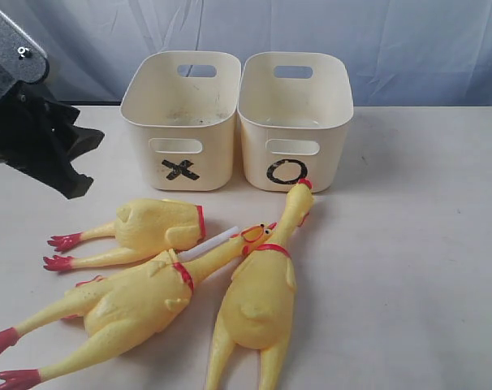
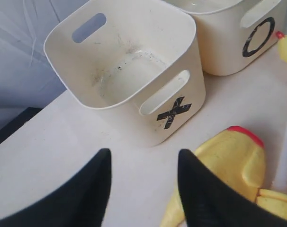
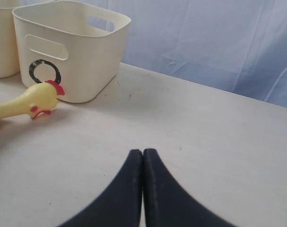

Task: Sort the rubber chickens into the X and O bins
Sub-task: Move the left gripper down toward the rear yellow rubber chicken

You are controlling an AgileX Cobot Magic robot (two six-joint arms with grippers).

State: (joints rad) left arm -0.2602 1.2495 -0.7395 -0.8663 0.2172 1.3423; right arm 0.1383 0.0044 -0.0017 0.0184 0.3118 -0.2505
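Two cream bins stand side by side at the back: the X bin (image 1: 217, 154) on the left and the O bin (image 1: 327, 154) on the right, both with nothing in them. In front lie a headless chicken body (image 1: 157, 227), a whole chicken (image 1: 132, 305) with its neck towards the middle, and another whole chicken (image 1: 262, 292) whose head (image 3: 37, 101) touches the O bin (image 3: 86, 61). A white tube (image 1: 205, 246) lies beside the left chicken's neck. My left gripper (image 2: 143, 161) hovers open near the headless body (image 2: 233, 161), facing the X bin (image 2: 181, 61). My right gripper (image 3: 143, 153) is shut and holds nothing.
A pale tabletop (image 1: 425, 244) carries everything, with bare surface to the right of the chickens. A blue cloth backdrop (image 1: 408, 49) hangs behind the bins. The left arm's black body (image 1: 27, 122) sits at the far left of the exterior view.
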